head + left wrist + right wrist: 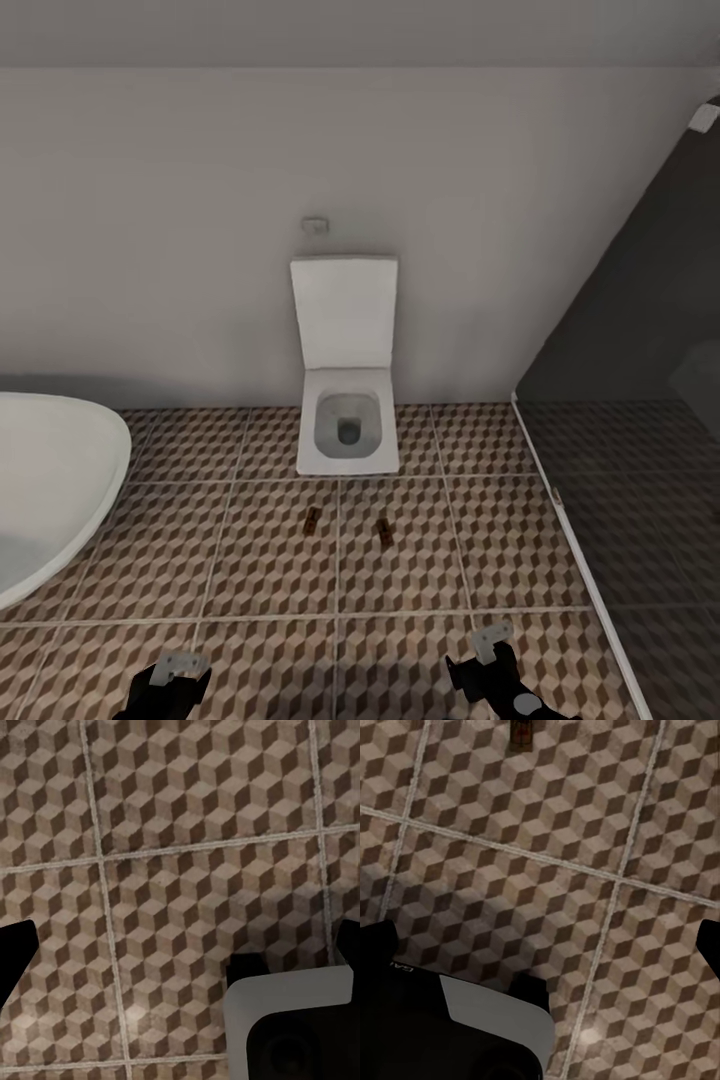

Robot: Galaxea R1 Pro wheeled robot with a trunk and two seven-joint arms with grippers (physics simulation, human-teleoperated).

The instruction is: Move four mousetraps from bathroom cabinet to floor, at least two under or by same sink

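Two mousetraps lie on the patterned bathroom floor (pixel 250 560) in front of the toilet, one (pixel 313 519) to the left and one (pixel 385 533) to the right, a short gap apart. My left gripper (pixel 172 682) and right gripper (pixel 490 655) hang low at the near edge, well short of them. The left gripper (pixel 180 949) is open over bare tiles with nothing between its fingers. The right gripper (pixel 544 945) is also open and empty, and a mousetrap (pixel 521 730) lies ahead of it. The cabinet and the sink are out of view.
A white square toilet (pixel 346 420) with its lid up stands against the back wall. The white oval bathtub (pixel 50 480) fills the left. A dark shower area (pixel 640 500) behind a pale threshold strip takes the right side.
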